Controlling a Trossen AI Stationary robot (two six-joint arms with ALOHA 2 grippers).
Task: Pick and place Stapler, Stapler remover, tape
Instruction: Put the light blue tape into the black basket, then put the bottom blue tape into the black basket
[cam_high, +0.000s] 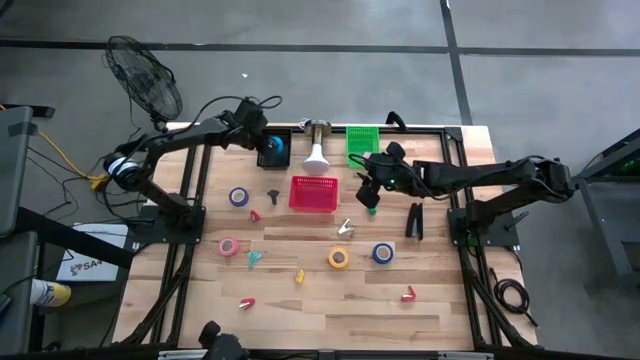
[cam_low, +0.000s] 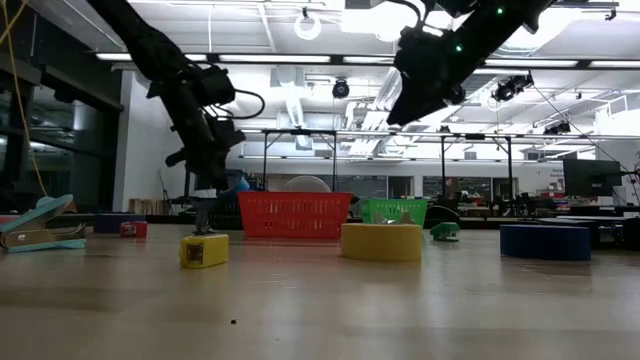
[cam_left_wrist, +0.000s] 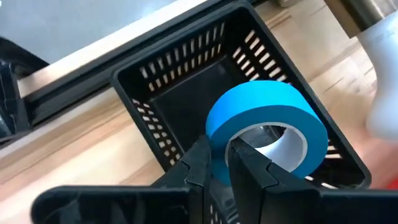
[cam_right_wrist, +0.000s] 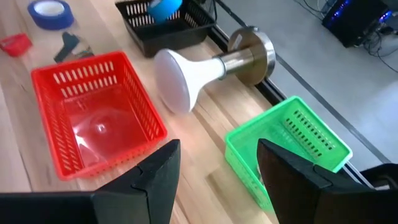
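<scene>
Left claw (cam_left_wrist: 216, 163) is pinched on the wall of a blue tape roll (cam_left_wrist: 266, 127), which I'm holding over the black basket (cam_left_wrist: 163, 87) at the far left of the counter (cam_high: 330, 310). Gripping the ring by its wall lets it hang with the hollow centre free, so I judge it is lined up to drop into that basket; whether it already touches the floor of the basket I can't quite tell from the wrist view.

Right claw (cam_right_wrist: 217, 174) hangs wide and carries nothing, above the gap between the red basket (cam_right_wrist: 93, 118) and the green basket (cam_right_wrist: 292, 149), ready for its next pick as I read it.

Other rolls lie loose on the wood: a purple-blue one (cam_high: 238, 197) near the red basket, a pink one (cam_high: 228, 246), a yellow one (cam_high: 339, 258) and a blue one (cam_high: 382, 253) nearer the front. Small claw-like coloured pieces are scattered around them, and a dark long object (cam_high: 414, 221), possibly the stapler, lies by the right arm's base.

Pale wooden planks make up the counter, framed by black rails. A white lamp-like fixture (cam_right_wrist: 205, 71) rests between the baskets. Beyond is a grey floor, a standing fan (cam_high: 145, 75) at the left, and a big lit hall with ceiling strip lights.
</scene>
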